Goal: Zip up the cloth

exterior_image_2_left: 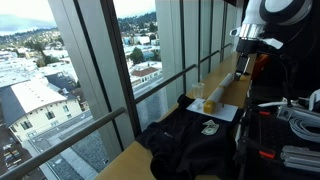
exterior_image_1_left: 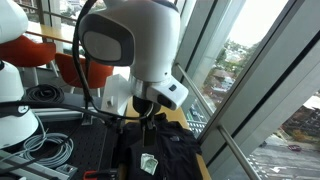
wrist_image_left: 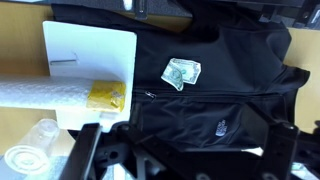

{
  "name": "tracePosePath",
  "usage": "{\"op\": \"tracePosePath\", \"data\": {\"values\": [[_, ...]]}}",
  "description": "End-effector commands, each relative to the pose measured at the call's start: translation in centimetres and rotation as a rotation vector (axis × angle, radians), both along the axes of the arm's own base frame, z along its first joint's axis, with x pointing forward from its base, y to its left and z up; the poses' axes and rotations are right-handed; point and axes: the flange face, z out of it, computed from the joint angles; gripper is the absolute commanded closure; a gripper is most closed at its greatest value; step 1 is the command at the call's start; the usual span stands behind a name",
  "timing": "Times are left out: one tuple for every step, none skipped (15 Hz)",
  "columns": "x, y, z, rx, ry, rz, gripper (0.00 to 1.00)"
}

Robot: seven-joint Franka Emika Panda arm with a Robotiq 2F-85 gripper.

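Observation:
The black cloth (wrist_image_left: 210, 110) lies spread on the table, with its zipper line (wrist_image_left: 200, 97) running across the wrist view. A small zipper pull (wrist_image_left: 151, 94) shows at the line's left end. A pale greenish-white folded banknote sits on its front, and a tiny pale logo (wrist_image_left: 222, 126) lies lower down. The cloth shows in both exterior views (exterior_image_1_left: 165, 150) (exterior_image_2_left: 190, 148), and so does the banknote (exterior_image_1_left: 149, 162) (exterior_image_2_left: 210, 128). My gripper (wrist_image_left: 185, 150) is open and empty, and hangs well above the cloth without touching it. It also shows in both exterior views (exterior_image_1_left: 147, 108) (exterior_image_2_left: 243, 62).
A white sheet (wrist_image_left: 90, 55) lies beside the cloth with a yellow object (wrist_image_left: 105, 96) on it. A clear plastic cup (wrist_image_left: 35, 140) and a white roll (wrist_image_left: 40, 95) are next to it. Window frames (exterior_image_2_left: 110, 70) run along the table edge. Cables (exterior_image_1_left: 50, 150) lie on the black mat.

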Motion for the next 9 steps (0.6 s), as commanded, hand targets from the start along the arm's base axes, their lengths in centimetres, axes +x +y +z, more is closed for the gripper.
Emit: {"op": "tracePosePath", "data": {"values": [[3.7,-0.7,-3.6,-0.027,0.02,0.015,0.0],[4.6,-0.8,-4.6,-0.028,0.026,0.013,0.0],[5.5,-0.9,-5.4,-0.028,0.031,0.012,0.0],[6.5,-0.9,-6.4,-0.03,0.032,0.012,0.0],[7.5,-0.9,-7.3,-0.029,0.036,0.011,0.0],[8.5,-0.7,-8.0,-0.031,0.036,0.012,0.0],[9.4,-0.5,-8.9,-0.036,0.037,0.017,0.0],[10.3,-0.2,-9.8,-0.045,0.035,0.027,0.0],[11.1,-0.1,-10.8,-0.047,0.038,0.03,0.0]]}}
